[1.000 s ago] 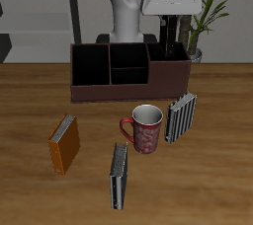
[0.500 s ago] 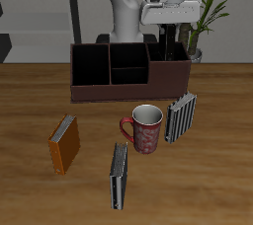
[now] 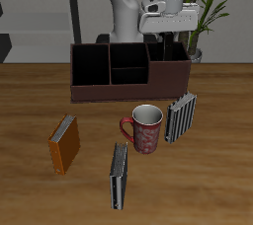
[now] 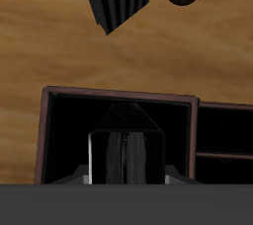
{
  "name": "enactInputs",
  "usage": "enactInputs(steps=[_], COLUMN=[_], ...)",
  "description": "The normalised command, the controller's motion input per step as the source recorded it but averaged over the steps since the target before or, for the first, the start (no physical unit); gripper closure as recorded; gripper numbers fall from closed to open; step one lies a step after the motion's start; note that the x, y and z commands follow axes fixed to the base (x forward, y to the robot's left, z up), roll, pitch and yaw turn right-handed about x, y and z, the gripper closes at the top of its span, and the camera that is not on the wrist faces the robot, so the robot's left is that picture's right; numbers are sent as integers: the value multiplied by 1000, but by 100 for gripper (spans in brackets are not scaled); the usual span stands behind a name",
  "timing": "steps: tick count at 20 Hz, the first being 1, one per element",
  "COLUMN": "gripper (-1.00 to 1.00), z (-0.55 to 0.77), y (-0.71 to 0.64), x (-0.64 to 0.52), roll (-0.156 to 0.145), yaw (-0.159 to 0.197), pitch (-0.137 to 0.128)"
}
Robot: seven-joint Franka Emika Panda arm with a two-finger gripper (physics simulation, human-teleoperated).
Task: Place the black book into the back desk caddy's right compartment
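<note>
Claw [image 3: 165, 39] above right compartment [image 4: 79, 130] (black book [image 4: 126, 155] seemingly inside).

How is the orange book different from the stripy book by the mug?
The orange book stands up on its edge, and so does the stripy book. The orange book is one plain colour; the stripy book has grey and black stripes. The orange book sits alone, away from the mug, and the stripy book stands right beside it. Both are small books of about the same size.
</note>
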Motion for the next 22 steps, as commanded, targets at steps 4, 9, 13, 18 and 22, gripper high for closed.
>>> enactInputs(steps=[4,9,13,18,22], gripper=[100,100,100,100,-100], z=[-207,-298,-257,-284,-21], y=[-29,-30,-31,-19,-57], x=[76,90,91,84,7], roll=[-2,-5,-13,28,-9], yaw=[-1,7,12,7,-21], pitch=[33,44,43,79,24])
